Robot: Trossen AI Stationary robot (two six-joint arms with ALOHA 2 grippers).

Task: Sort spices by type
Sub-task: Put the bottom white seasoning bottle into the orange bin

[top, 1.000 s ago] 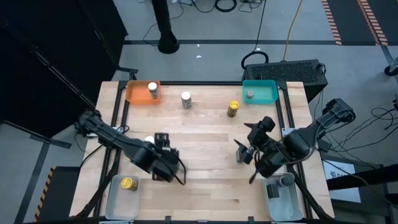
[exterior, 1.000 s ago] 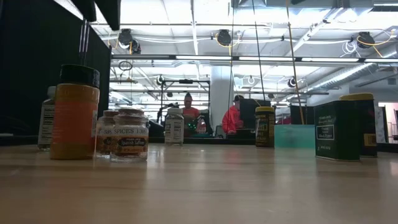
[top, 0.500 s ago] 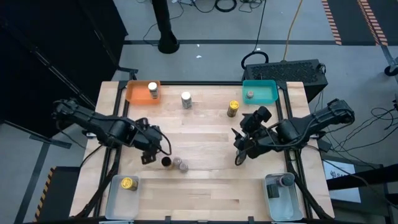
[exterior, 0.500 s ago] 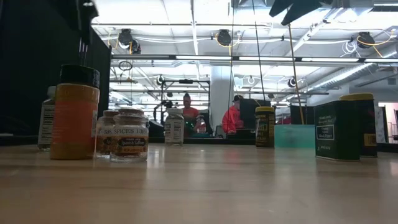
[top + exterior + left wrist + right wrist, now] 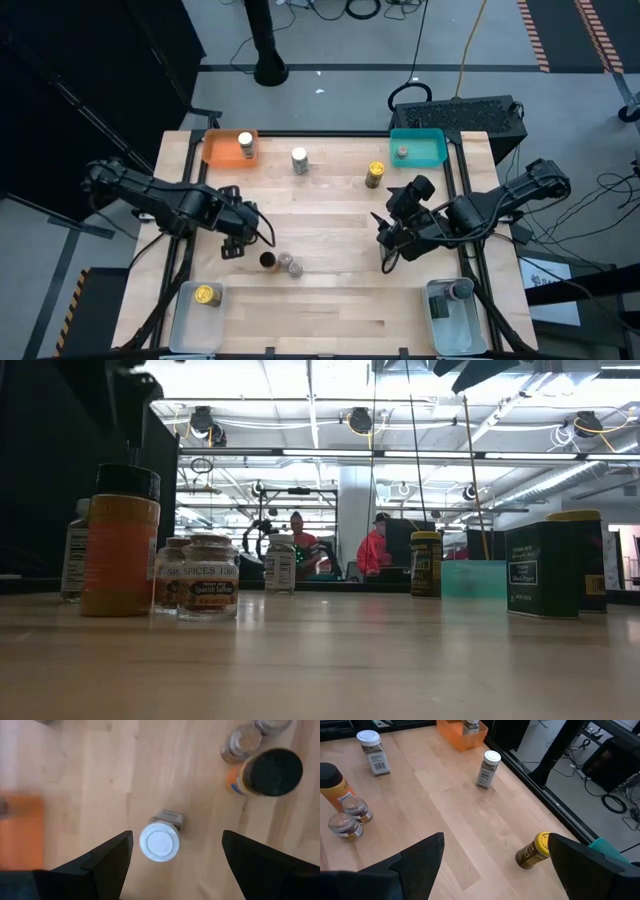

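Observation:
My left gripper (image 5: 232,247) (image 5: 177,834) is open and hovers above a white-topped jar (image 5: 159,841), which stands upright on the table between its fingers, untouched. Toward the table's middle stand a black-lidded orange jar (image 5: 267,260) (image 5: 272,770) and two grey-lidded brownish jars (image 5: 290,265) (image 5: 240,742). My right gripper (image 5: 383,238) (image 5: 496,836) is open over the table right of the middle, holding nothing. Another white-topped jar (image 5: 299,160) (image 5: 490,767) and a yellow jar (image 5: 375,175) (image 5: 535,851) stand near the far edge.
An orange tray (image 5: 222,150) at the far left holds one jar and a teal tray (image 5: 425,148) at the far right holds another. Clear trays (image 5: 190,318) (image 5: 452,322) at the near corners hold a yellow jar and a grey-lidded jar. Dark green tins (image 5: 545,570) show in the low view.
My left gripper has drawn back from the middle of the table toward its left and far edges, uncovering the black-lidded and grey-lidded jars, and now hangs over the white-topped jar. My right gripper has shifted slightly toward the far edge. No jar has moved.

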